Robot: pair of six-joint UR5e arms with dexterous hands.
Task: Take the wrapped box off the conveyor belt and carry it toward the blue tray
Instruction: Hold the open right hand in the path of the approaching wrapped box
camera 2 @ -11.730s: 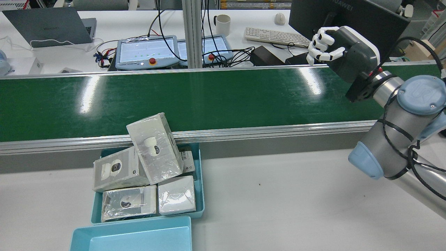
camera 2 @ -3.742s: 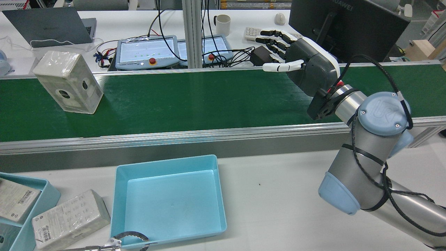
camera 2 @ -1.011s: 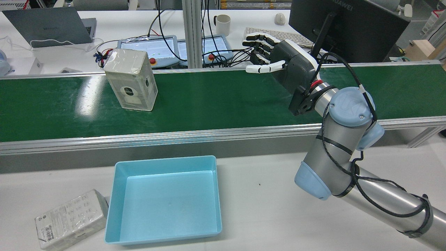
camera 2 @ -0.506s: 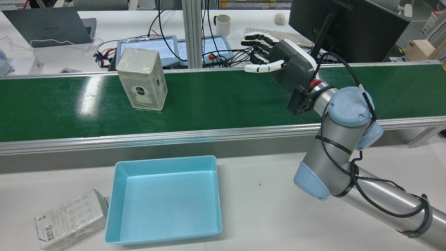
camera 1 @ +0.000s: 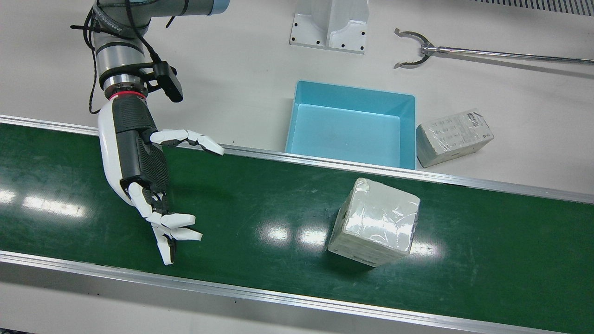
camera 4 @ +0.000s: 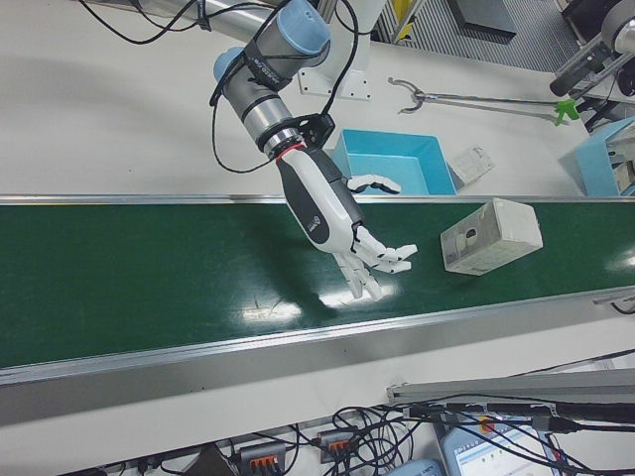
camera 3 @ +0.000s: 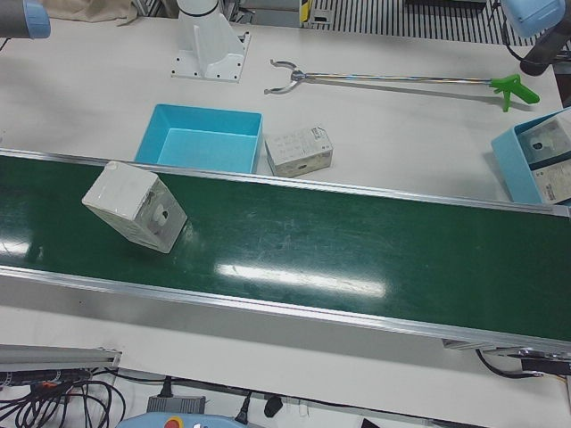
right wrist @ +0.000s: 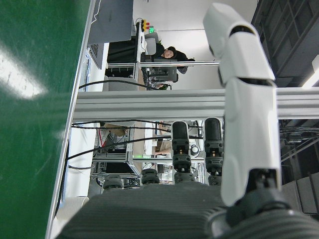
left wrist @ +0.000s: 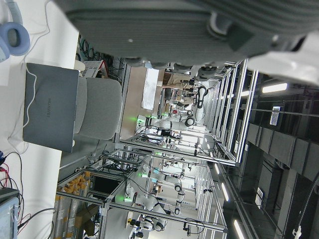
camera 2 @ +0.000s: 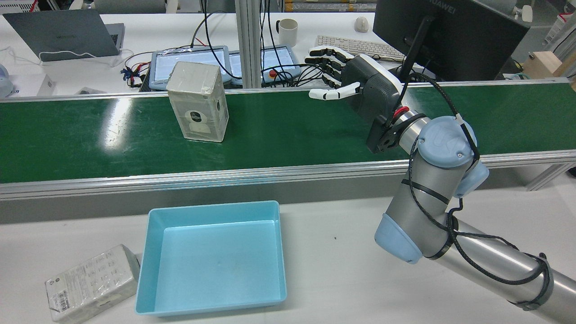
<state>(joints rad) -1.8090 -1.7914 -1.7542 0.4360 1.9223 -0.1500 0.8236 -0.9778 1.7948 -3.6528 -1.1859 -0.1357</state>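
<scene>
Here the film-wrapped box (glossy, rectangular) stands apart from the splayed, empty right hand.

Background stuff: a second plastic-wrapped carton lies flat on the white desk, just beside the tray's outer wall. A long metal reacher-grabber with a green handle (claw end open) lies further back. Past the belt there's an open grey laptop, a white mug, a keyboard, a black monitor and two teach pendants.
</scene>
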